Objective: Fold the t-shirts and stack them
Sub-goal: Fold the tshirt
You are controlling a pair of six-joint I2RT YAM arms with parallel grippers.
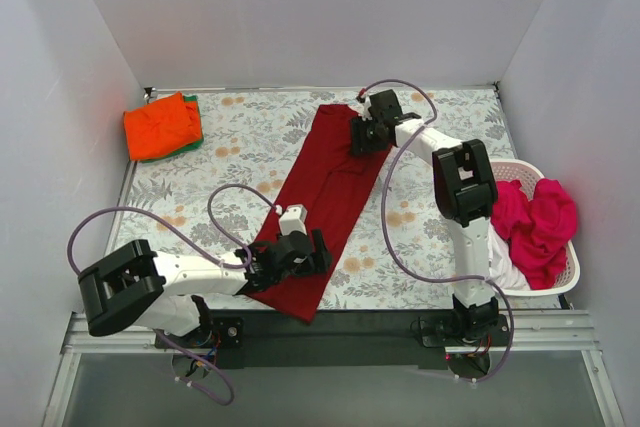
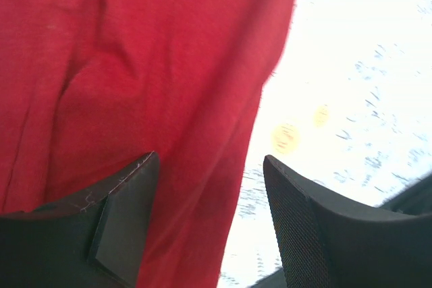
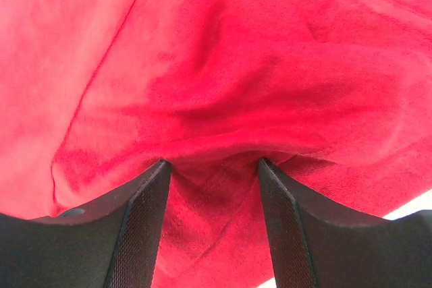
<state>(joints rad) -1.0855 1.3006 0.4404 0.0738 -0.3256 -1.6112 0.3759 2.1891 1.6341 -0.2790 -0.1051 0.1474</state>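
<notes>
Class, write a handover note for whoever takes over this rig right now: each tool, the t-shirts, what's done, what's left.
Left tool: open, over the near right edge of the crimson t-shirt.
Right tool: open, that shirt's far end bunched between its fingers.
Done: orange t-shirt folded on the green t-shirt, far left corner.
Left: crimson lies in a long strip, to be folded and stacked; magenta-pink t-shirts wait in the basket.

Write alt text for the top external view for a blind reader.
A dark crimson t-shirt, folded into a long strip, lies diagonally on a floral table, the left tool at its near end, the right tool at its far end. An orange t-shirt sits on a green one at the far left; a white basket at right holds magenta-pink shirts.
</notes>
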